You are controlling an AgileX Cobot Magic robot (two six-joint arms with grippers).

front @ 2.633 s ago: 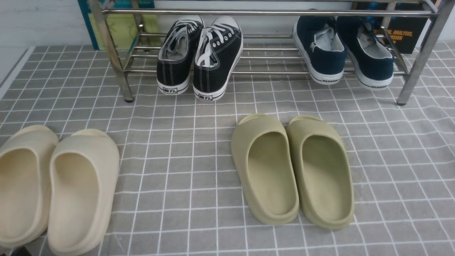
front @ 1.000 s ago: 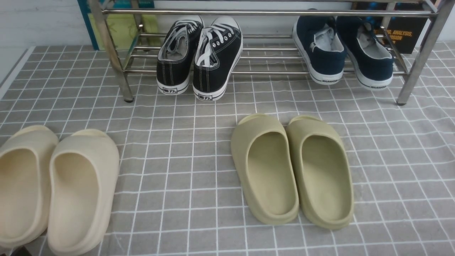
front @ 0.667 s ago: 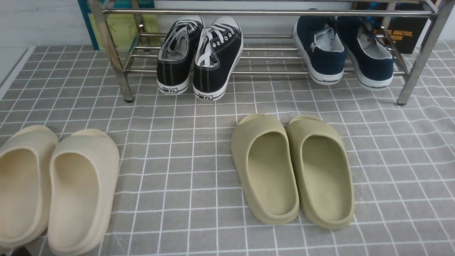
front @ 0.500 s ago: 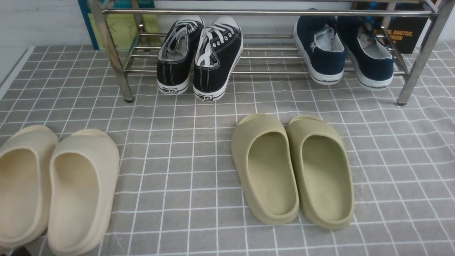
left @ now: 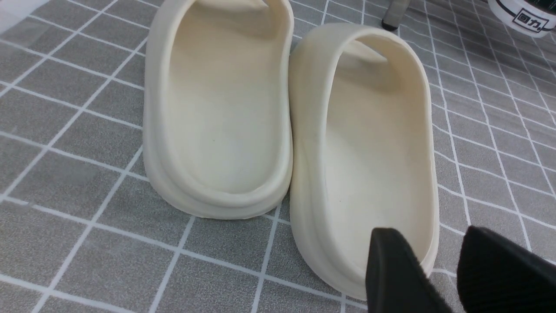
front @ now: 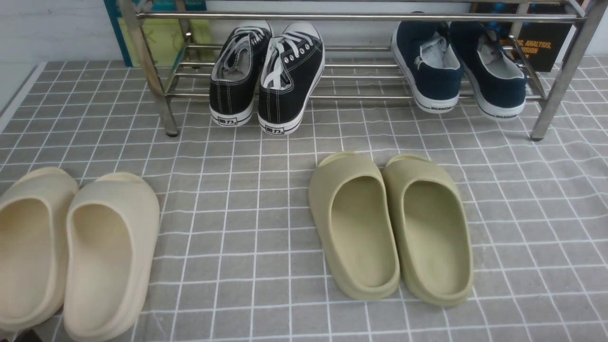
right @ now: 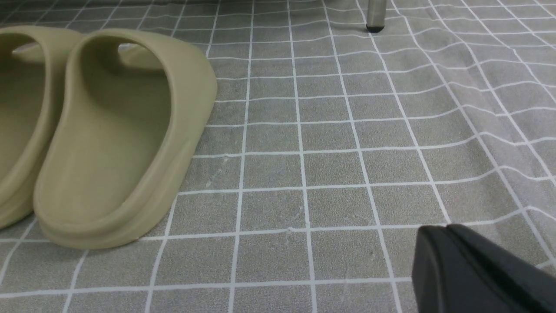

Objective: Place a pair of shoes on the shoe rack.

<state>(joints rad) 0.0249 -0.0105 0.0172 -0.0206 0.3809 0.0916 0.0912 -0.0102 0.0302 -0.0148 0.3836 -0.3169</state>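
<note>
Sitting at 1 o'clock, the two navy shoes [front: 458, 71] rest on the shoe rack [front: 361, 17], toes hidden. Two black sneakers [front: 266, 76], two olive slides [front: 389, 223], two cream slides [front: 71, 251], one cut off. Left gripper [left: 438, 261] is parted, empty; right gripper [right: 451, 243] is clenched, empty.

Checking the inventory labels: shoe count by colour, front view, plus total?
Black lace-up sneakers: 2, on the shoe rack
Navy slip-on shoes: 2, on the rack
Olive slides: 2, on the checked cloth
Cream slides: 2, on the cloth
Total: 8 shoes, 4 pairs
</note>
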